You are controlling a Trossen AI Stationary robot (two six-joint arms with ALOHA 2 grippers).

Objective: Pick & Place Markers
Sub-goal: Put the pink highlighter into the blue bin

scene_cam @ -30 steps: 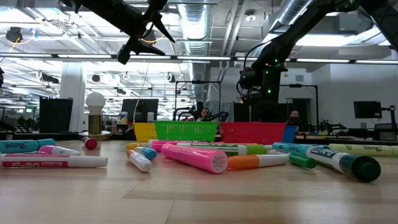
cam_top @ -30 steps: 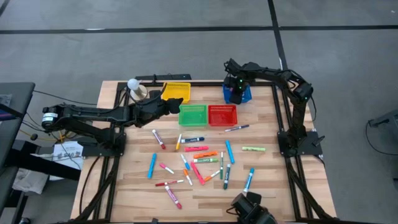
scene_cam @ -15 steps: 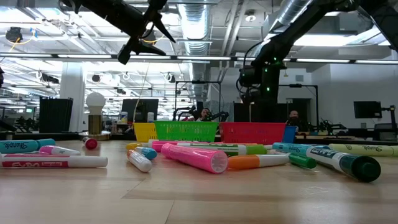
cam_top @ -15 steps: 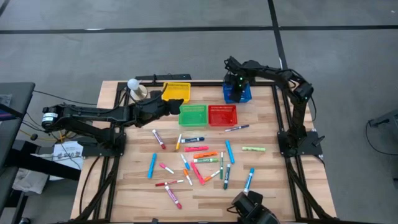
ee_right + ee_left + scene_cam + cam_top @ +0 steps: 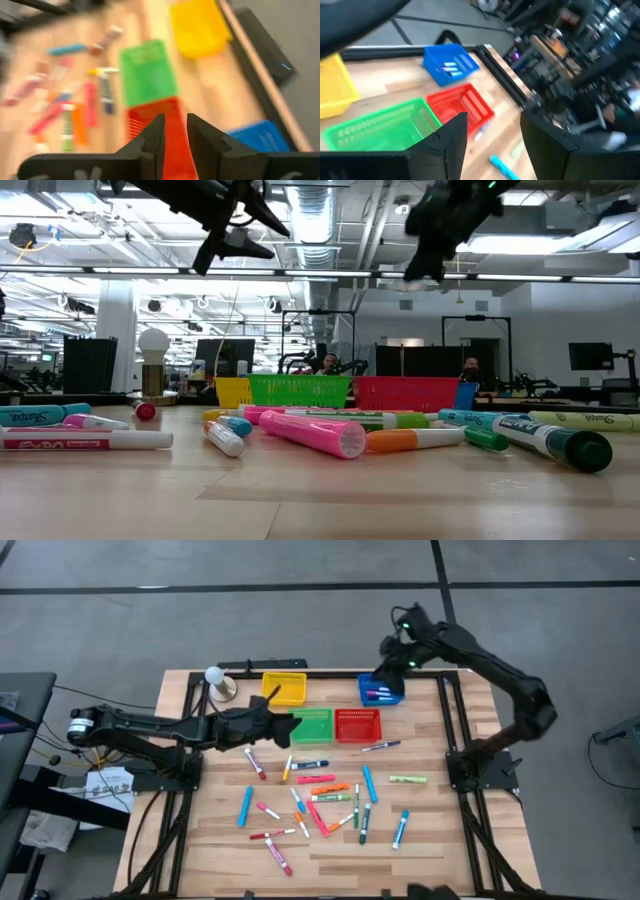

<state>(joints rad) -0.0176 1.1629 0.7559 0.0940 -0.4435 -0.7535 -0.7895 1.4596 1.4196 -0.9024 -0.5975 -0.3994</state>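
High view: my left hand (image 5: 272, 706) hangs over the near-left corner of the green basket (image 5: 312, 724), fingers spread with nothing between them. My right hand (image 5: 387, 662) is raised by the far edge of the table (image 5: 190, 840), just beyond the blue basket (image 5: 381, 690); its two fingers (image 5: 150, 140) stand close together with only a narrow gap, and they carry nothing.

The markers (image 5: 318, 798) lie scattered flat on the middle and near part of the table, between my two arms, in pink, red, orange, blue, green and white. One lies apart just in front of the red basket (image 5: 357, 725), one yellow-green lies toward the right side, and a few rest inside the blue basket. The yellow basket (image 5: 284, 689) sits at the far side, left of the blue one.

From table height, a marker with a dark green cap lies foremost, with the row of baskets behind it.
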